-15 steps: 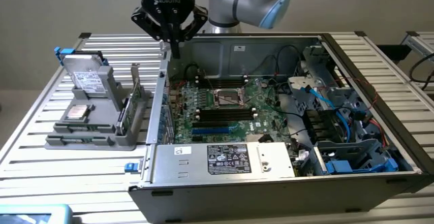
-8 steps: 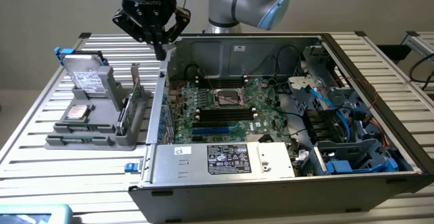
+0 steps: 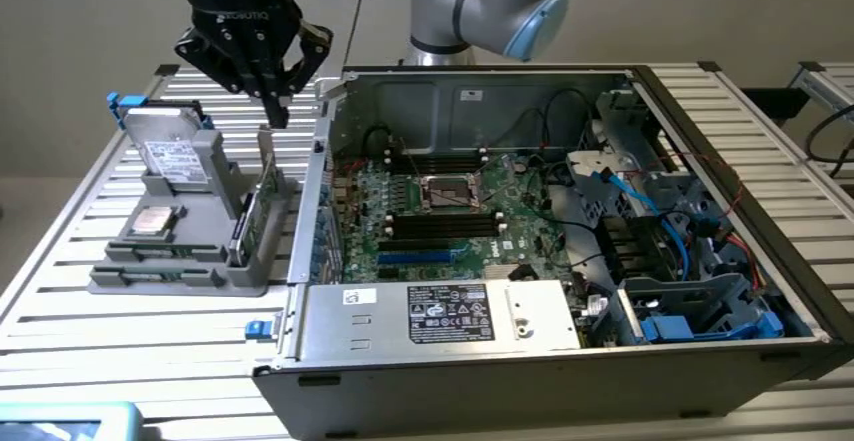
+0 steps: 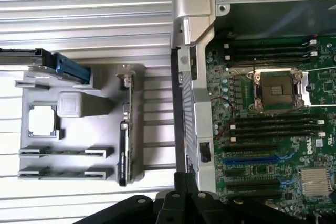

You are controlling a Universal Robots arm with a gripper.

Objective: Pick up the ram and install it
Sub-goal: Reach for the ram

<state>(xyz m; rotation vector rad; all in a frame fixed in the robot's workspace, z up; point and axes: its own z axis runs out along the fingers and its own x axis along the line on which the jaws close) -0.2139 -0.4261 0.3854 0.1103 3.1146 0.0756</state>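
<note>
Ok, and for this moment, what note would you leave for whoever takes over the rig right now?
Gripper: shut, holding nothing, hanging above the grey holder close to the upright expansion card.
Ram: appears to stand on edge in the holder's slots, untouched.
Done: nothing visible yet.
Left: the pick-up, and seating the ram in the motherboard's memory slots, which look empty.

Parts holder (image 3: 174, 266) on table (image 3: 80, 316), case (image 3: 534, 391) at the exterior view's right
</note>
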